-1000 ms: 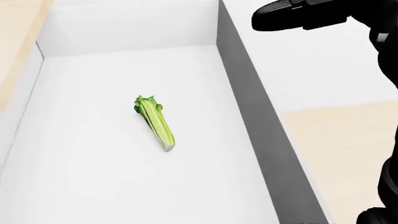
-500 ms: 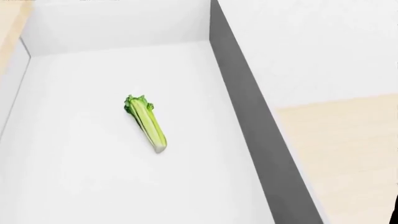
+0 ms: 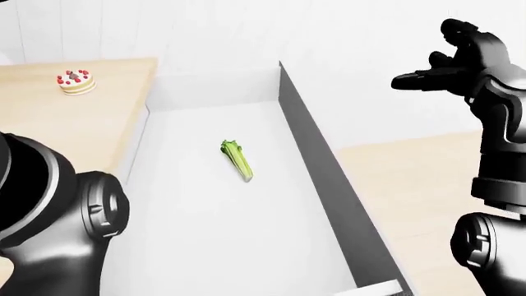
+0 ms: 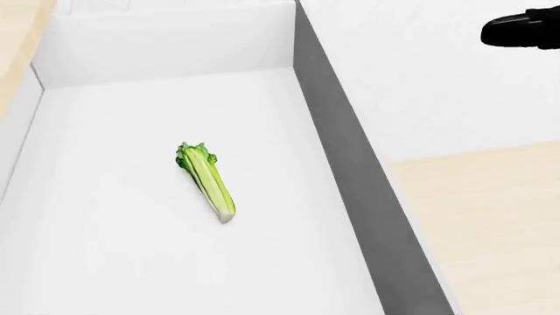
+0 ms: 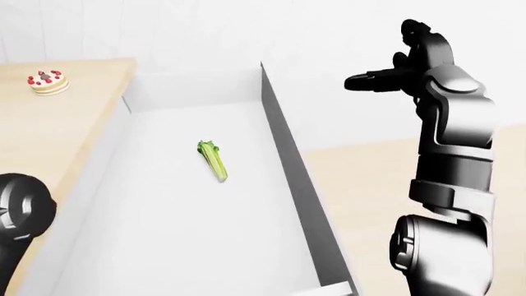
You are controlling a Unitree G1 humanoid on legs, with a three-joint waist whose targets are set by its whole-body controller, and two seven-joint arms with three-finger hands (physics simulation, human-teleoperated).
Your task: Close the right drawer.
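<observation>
The right drawer (image 3: 320,166) stands pulled far out, a long white box with a grey right wall; it also fills the head view (image 4: 346,177). A green celery stalk (image 4: 207,182) lies on its floor, also in the left-eye view (image 3: 236,160). My right hand (image 5: 386,77) is raised high to the right of the drawer, fingers spread open, touching nothing; its fingertips (image 4: 516,29) show at the head view's top right. My left arm (image 3: 49,216) shows at the lower left; its hand is out of view.
A wooden counter (image 3: 74,117) runs left of the drawer, with a small cake (image 3: 74,81) near its far end. A white wall lies beyond the drawer and light wood floor (image 3: 411,179) to its right.
The head view shifted slightly. My right hand, at the top right 1.0 s ago and out of view 0.5 s ago, shows again at the top right edge. The celery has not moved in the drawer.
</observation>
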